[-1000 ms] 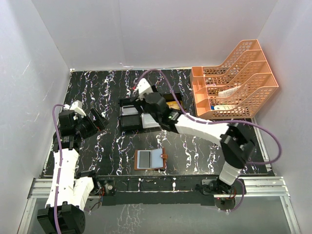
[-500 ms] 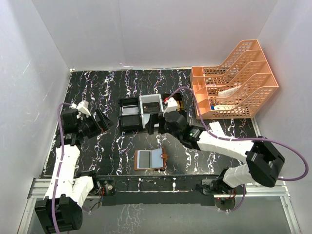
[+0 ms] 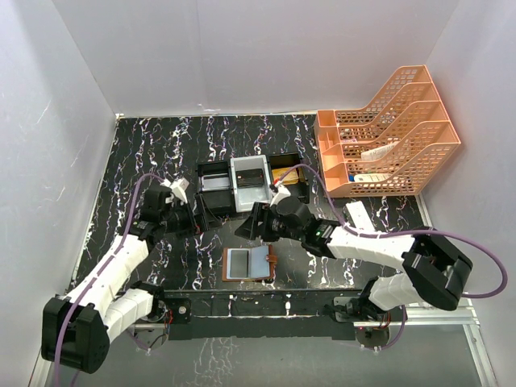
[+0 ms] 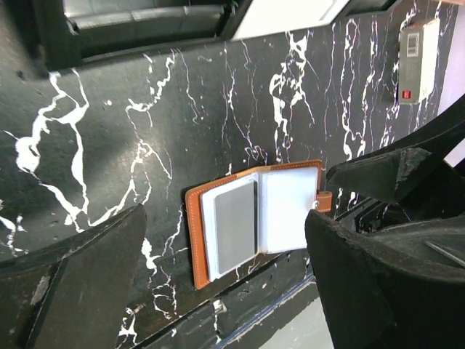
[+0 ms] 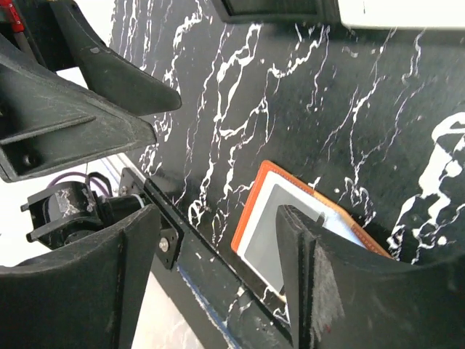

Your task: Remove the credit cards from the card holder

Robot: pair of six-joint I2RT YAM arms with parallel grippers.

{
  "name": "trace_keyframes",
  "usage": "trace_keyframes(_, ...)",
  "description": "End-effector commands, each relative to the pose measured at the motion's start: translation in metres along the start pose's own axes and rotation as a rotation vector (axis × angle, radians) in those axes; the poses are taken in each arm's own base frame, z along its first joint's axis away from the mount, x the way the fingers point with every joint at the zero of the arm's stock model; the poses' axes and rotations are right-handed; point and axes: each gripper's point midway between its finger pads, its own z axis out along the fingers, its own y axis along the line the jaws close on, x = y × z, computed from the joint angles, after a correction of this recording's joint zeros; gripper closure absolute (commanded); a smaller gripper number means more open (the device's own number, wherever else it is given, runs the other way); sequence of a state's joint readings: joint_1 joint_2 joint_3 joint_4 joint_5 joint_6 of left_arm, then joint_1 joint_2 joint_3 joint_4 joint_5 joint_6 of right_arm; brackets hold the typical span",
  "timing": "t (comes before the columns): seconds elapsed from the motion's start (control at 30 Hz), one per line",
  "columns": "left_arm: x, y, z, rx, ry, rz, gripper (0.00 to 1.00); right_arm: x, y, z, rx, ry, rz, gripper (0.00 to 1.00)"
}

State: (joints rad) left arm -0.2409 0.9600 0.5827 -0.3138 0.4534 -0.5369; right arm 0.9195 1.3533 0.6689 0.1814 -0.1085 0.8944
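With the holder (image 3: 250, 263) lying unfolded at the bench's near edge and the left gripper (image 3: 197, 219) and right gripper (image 3: 251, 226) hovering nearby, jaws parted, 1 should be pinning the leather, 1 pinching the card (image 4: 235, 227).

Stitched brown leather card holder (image 4: 194, 236), smooth plastic pockets (image 4: 287, 207), matt black marbled table (image 4: 218, 109)
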Motion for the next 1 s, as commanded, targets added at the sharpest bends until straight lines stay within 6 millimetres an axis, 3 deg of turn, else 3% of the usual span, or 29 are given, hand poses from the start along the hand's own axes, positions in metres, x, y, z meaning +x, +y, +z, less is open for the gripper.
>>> trace_keyframes(0.0, 0.008, -0.010, 0.007, 0.033, 0.002, -0.021, 0.12, 0.016, 0.006, 0.003, -0.020, 0.038, 0.107, 0.40)
trace_keyframes(0.27, 0.029, -0.005, 0.012, 0.014, 0.051, -0.056, 0.17, 0.058, -0.014, 0.016, 0.082, 0.171, 0.183, 0.57)
trace_keyframes(0.43, 0.042, -0.004, 0.014, 0.006, 0.096, -0.059, 0.20, 0.073, -0.035, 0.012, 0.155, 0.192, 0.258, 0.59)
trace_keyframes(0.63, 0.058, -0.009, 0.021, 0.017, 0.151, -0.049, 0.26, 0.087, -0.044, 0.017, 0.178, 0.238, 0.287, 0.60)
trace_keyframes(0.83, 0.072, -0.014, 0.031, -0.005, 0.199, -0.024, 0.38, 0.091, -0.057, 0.023, 0.217, 0.235, 0.297, 0.62)
trace_keyframes(0.97, 0.079, -0.021, 0.038, -0.003, 0.221, -0.009, 0.53, 0.096, -0.062, 0.024, 0.225, 0.253, 0.297, 0.64)
